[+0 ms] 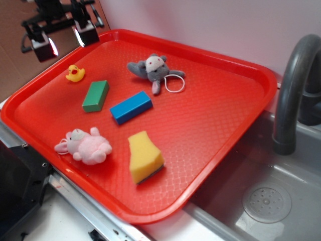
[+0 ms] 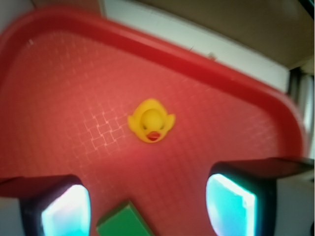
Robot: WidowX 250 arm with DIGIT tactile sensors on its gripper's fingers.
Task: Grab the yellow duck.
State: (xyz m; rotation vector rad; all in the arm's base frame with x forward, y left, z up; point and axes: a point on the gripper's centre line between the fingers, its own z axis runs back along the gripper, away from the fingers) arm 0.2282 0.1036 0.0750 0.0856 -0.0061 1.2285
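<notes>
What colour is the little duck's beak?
Orange-red, on the yellow duck; the wrist view shows it best.

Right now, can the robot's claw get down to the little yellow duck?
Probably yes. The gripper hangs open above the yellow duck, which sits alone on the red tray. The green block lies beside it, not touching.
</notes>
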